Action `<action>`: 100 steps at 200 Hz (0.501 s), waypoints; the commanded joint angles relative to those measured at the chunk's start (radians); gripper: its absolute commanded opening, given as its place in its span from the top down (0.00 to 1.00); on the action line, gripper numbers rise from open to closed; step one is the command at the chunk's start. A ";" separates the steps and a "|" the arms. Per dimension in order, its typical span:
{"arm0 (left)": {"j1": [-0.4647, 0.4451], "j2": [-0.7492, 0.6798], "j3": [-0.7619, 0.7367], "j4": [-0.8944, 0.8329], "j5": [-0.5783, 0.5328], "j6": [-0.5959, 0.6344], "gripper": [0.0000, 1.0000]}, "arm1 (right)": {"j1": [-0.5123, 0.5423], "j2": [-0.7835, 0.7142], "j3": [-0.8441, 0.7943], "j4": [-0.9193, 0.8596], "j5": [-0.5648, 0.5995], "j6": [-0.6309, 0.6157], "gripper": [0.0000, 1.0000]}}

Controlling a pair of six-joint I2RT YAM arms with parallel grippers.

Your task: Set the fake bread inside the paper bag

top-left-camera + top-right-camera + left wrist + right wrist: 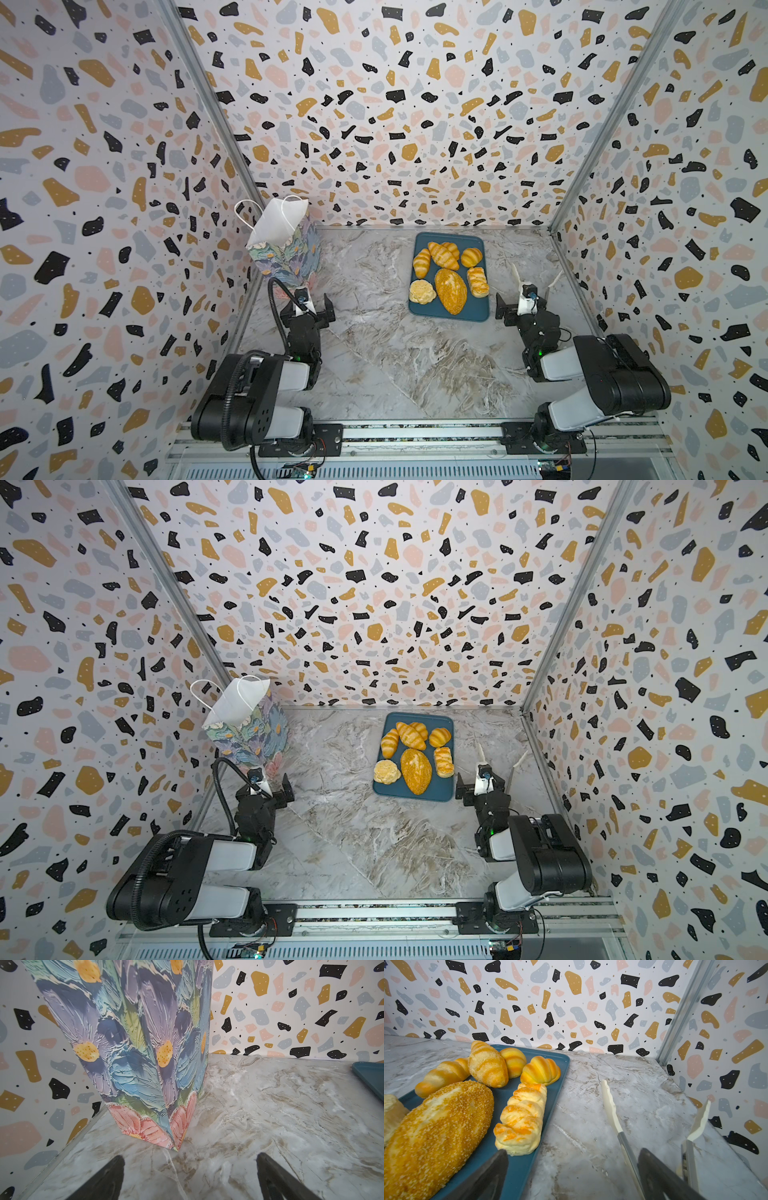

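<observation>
Marble table between paper bag and tray open; tongs block tray-to-right-wall gap.

fake bread: likely 7 | paper bag: 1 | tray: 1 | tongs: 1

No readable text, labels, brands or numbers in any view. The paper bag shows only a painted floral print up close in the left wrist view, no lettering. The small circuit boards by the front rail are too small to read any markings.
</observation>
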 commanded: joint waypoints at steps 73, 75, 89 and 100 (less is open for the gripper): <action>0.005 -0.116 -0.026 0.009 -0.181 -0.075 0.01 | 0.062 -0.096 -0.050 0.062 0.145 -0.033 0.01; 0.004 -0.122 -0.027 0.005 -0.186 -0.078 0.01 | 0.063 -0.103 -0.048 0.050 0.146 -0.033 0.01; 0.004 -0.163 -0.027 -0.036 -0.218 -0.094 0.00 | 0.064 -0.137 -0.029 -0.031 0.161 -0.026 0.01; 0.004 -0.189 -0.028 -0.065 -0.243 -0.109 0.00 | 0.065 -0.139 -0.022 -0.048 0.166 -0.025 0.01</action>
